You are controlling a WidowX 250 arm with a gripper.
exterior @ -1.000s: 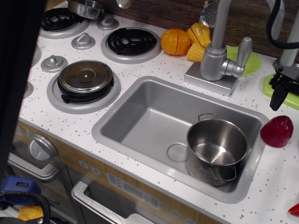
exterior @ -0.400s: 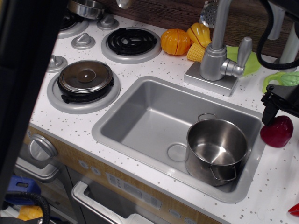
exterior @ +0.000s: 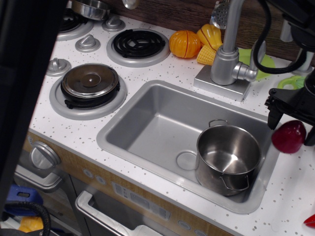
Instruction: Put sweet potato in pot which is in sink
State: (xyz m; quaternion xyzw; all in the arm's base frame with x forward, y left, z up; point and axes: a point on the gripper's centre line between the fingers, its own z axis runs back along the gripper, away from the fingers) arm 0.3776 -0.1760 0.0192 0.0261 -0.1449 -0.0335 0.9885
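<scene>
Pincer [exterior: 290, 118] is sitting right over the sweet potato [exterior: 289, 136] at the far right of the view, and I'm reading it as spread open: one dark finger is hanging down on the left side of the toy near the sink rim, the other is dropping along its right side at the frame edge. It's straddling the potato rather than squeezing it, as far as I can tell. I'm seeing actual contact, with the right finger touching the red skin.

So I'm calling this the grab stage. The potato is lying on the white speckled counter [exterior: 295, 182], just beside the right rim of the sink [exterior: 147, 123], not lifted. The pot [exterior: 228, 158] is standing upright in the sink's near-right corner, open top, nothing inside, with the drain circle [exterior: 186, 161] just to its left. Potato and pot are pretty near each other, with only the sink rim between.

What I'm thinking for the next move: settle a touch lower so the fingers are bracketing the fat part of the toy, then close. It's glossy and rounded, so I'm guessing it'll want to squirt out if I pinch near the tapered top. After that it's a lift clear of the rim, a short slide left, and a drop into the pot mouth. The faucet [exterior: 229, 54] is standing well back, so I'm not worrying about it.
</scene>
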